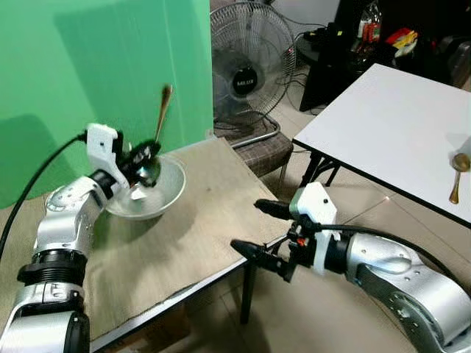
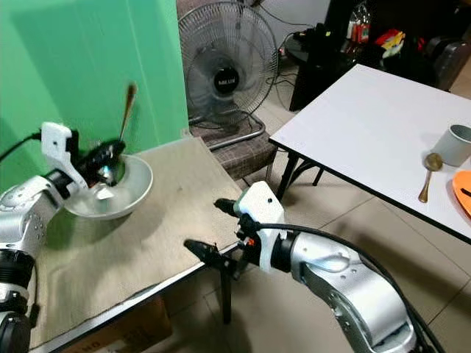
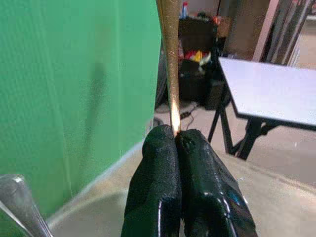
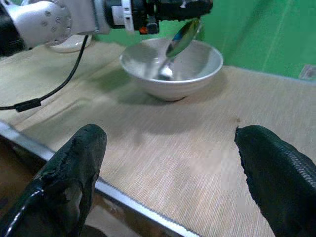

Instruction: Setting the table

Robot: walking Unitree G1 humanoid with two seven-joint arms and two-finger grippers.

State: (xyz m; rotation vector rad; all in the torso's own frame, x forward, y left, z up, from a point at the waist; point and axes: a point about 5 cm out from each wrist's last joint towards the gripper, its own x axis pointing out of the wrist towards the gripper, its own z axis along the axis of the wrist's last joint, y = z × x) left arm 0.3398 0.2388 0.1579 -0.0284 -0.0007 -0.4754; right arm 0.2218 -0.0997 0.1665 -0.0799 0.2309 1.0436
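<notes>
A pale bowl (image 1: 165,193) stands on the tan-covered table (image 1: 206,220) near the green wall. My left gripper (image 1: 144,157) hovers over the bowl's rim, shut on a golden spoon (image 1: 163,110). The spoon's handle points up and its head hangs down into the bowl. In the left wrist view the fingers (image 3: 158,187) pinch the handle (image 3: 169,74). A silver utensil (image 4: 166,73) rests inside the bowl. My right gripper (image 1: 246,224) is open at the table's near edge, well apart from the bowl (image 4: 173,66), with nothing between its fingers (image 4: 79,163).
A white table (image 2: 383,125) at the right carries another golden spoon (image 2: 428,173), a grey cup (image 2: 458,144) and an orange plate's edge (image 2: 464,190). A standing fan (image 1: 246,66) is behind the tan table, next to the green wall (image 1: 88,73). Tiled floor lies between the tables.
</notes>
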